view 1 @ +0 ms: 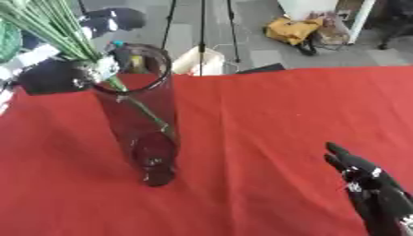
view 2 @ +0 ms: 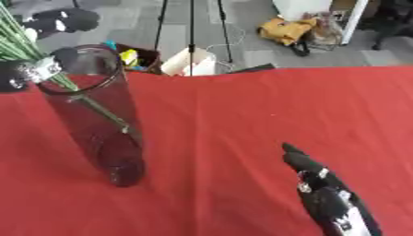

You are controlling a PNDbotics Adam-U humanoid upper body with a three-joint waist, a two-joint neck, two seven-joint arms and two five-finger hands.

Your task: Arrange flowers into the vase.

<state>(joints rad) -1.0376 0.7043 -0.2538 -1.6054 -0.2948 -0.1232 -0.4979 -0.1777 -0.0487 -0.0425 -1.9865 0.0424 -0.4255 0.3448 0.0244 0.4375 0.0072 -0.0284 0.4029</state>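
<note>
Resting low at the near right corner, the right hand (view 1: 373,186) lies over the red counter (view 1: 266,115) with its fingers (view 2: 297,158) straight and close together, holding nothing and pointing up and away from me. Well off to the left of those fingers, and a little farther back, stands the tall clear vase (view 1: 145,124), upright on the cloth. Green flower stems (view 1: 56,27) slant down into its mouth, one thin stem reaching deep inside the glass. Up at the rim, the left hand (view 1: 93,69) has its fingers spread open by the bunched stems, letting go of them just where they enter the vase. Beyond the counter's far edge lies grey floor (view 2: 258,50).
</note>
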